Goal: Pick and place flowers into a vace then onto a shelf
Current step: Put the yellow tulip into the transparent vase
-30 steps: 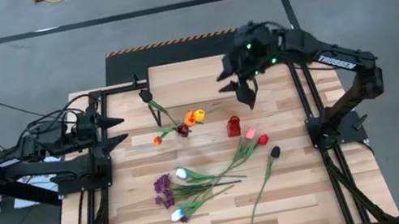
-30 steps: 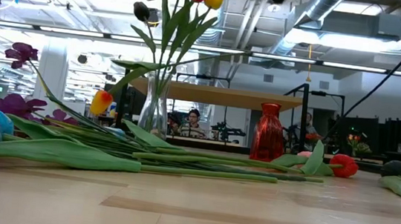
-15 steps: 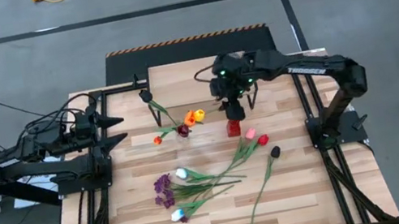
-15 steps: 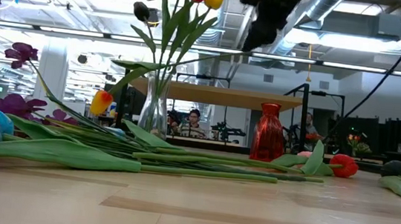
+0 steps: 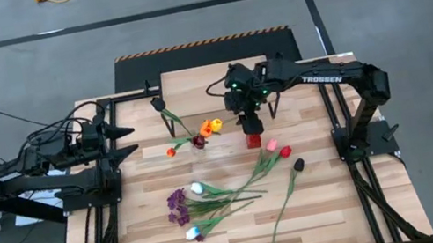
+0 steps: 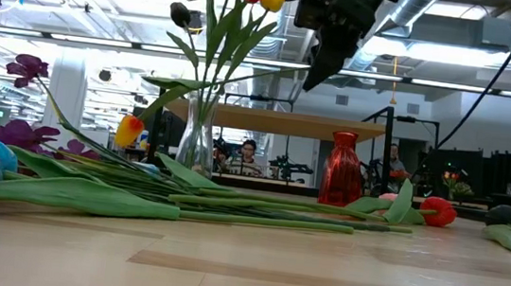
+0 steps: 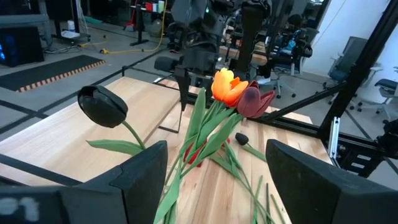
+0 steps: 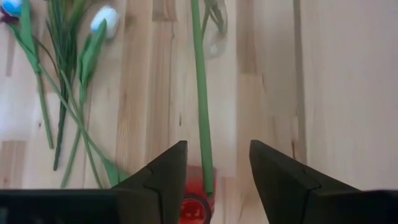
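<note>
The right gripper (image 5: 252,124) hangs directly above a small red vase (image 5: 253,140), its two dark wedge-shaped fingers (image 8: 163,177) set moderately apart with the bare end of a green flower stem between them; the vase's glossy round mouth shows just below the tips. That vase is ribbed and bulbous, standing near the middle of the planked wooden table (image 5: 245,233). A second vase (image 6: 196,135), clear glass and slender, stands toward the table's left edge and holds several smooth-stemmed flowers (image 7: 231,92): orange, yellow, dark red and a near-black head among them. More flowers lie loose toward the table's near edge, with purple sprigs (image 5: 177,204). The shelf (image 6: 281,122), a pale wooden slab on thin black legs, stands at the far edge. The left gripper (image 5: 125,142) waits off the left edge, fingers wide.
</note>
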Tool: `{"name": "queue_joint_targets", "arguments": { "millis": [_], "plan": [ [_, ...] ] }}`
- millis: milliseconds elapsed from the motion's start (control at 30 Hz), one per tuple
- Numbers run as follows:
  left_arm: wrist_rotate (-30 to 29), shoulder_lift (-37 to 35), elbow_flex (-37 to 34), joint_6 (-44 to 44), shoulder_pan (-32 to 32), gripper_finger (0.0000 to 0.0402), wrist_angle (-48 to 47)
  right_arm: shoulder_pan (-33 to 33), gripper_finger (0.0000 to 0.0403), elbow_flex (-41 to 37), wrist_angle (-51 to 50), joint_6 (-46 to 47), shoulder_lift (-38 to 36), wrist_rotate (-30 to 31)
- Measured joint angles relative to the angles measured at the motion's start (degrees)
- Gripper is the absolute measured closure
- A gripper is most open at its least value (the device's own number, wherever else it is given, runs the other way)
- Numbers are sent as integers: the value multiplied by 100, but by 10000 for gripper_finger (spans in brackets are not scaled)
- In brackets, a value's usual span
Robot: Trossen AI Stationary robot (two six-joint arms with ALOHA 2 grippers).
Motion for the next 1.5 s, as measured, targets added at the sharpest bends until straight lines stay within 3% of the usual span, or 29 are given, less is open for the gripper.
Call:
{"name": "queue_joint_targets", "arguments": {
  "millis": [233, 433, 733, 1333, 1500],
  "plan": [
    [-4, 0, 0, 2, -1, 140, 0, 0, 264, 2, 60, -110, -21, 2],
    [-4, 0, 0, 4, -1, 140, -2, -52, 388, 2, 139, -194, -19, 27],
    [-9, 0, 0, 7, 0, 140, -29, -33, 400, 122, -177, -459, -14, -19],
    [-13, 0, 2, 13, 0, 140, -59, 42, 402, 1915, -810, -846, -15, 67],
    [-11, 0, 2, 15, -2, 140, -59, 146, 402, 2031, -1073, -849, -21, 84]
  ]
}}
